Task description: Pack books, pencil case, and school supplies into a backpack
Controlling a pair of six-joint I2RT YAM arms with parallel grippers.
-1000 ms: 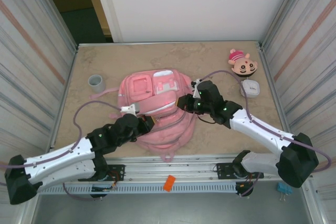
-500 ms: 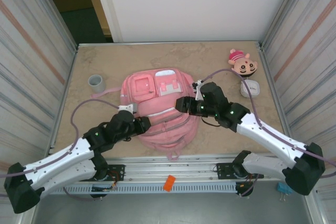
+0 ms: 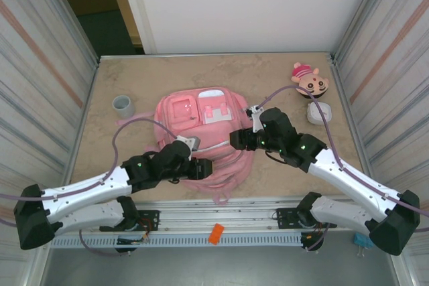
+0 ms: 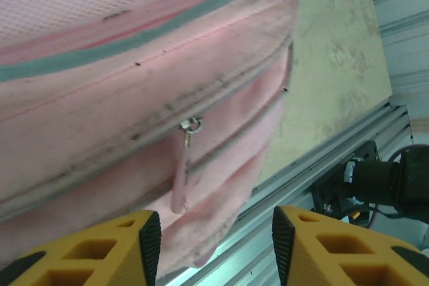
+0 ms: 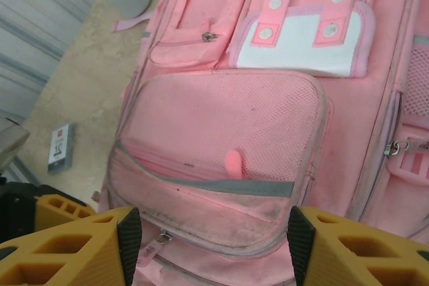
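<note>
Top external: backpack flat at table centre, both grippers empty

The backpack [image 3: 201, 122] lies front-up on the table [image 3: 268, 78]. The left gripper [image 3: 201, 167] is at its near edge, jaws parted with nothing between them, a zip pull [image 4: 182, 172] just ahead. The right gripper [image 3: 236, 140] hovers over the mesh pocket [image 5: 221, 132], likewise parted and empty. A small white pack [image 5: 61, 147] with a red mark lies beside the backpack.

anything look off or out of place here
The backpack is grubby: dark smudges run along its zip seams in the left wrist view. One small whitish pack with a red mark lies loose on the table beside the backpack, not packed. Nothing looks spilled or torn.
</note>
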